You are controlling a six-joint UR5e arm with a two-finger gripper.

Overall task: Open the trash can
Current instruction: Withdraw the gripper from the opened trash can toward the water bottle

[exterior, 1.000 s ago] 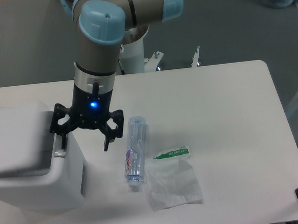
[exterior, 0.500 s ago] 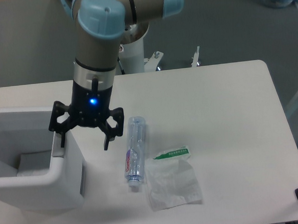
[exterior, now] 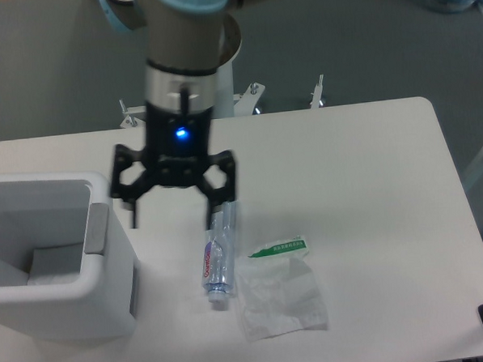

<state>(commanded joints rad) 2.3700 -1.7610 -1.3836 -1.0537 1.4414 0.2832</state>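
Standing at the left edge of the desk, the trash can is open: the inside of the white box is visible from above, with a pale flat shape at its bottom. A grey strip lies along its right rim. The lid itself cannot be made out clearly; only a thin white part shows at the far left of the bin.

The gripper hangs over the desk just to the right of the trash can, apart from it. Its two black fingers are spread wide, with nothing between them. One finger points down near the right rim of the bin, the other is above the top end of the bottle. A blue light shines on the gripper body. The picture is a little blurred around the arm.

The clear plastic bottle lies on its side near the middle of the desk, its cap end toward the front edge. Just beside it, on its right, lies a crumpled clear plastic bag with a green and white label, touching or almost touching the bottle.
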